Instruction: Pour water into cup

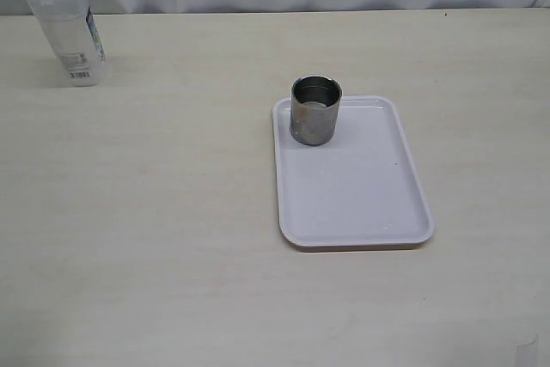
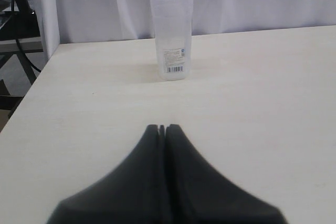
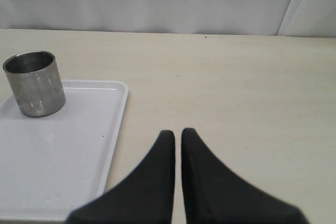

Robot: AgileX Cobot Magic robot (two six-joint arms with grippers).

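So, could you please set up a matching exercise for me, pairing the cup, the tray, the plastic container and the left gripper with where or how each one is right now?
Things:
1. cup
2. tray
3. plastic container
4. left gripper

Place or state:
A. shut, holding nothing
B. stands in a far corner of the tray
C. white, lies flat on the table
D. stands on bare table, far left in the exterior view

Pairs: 1-B, 2-C, 3-D, 4-A
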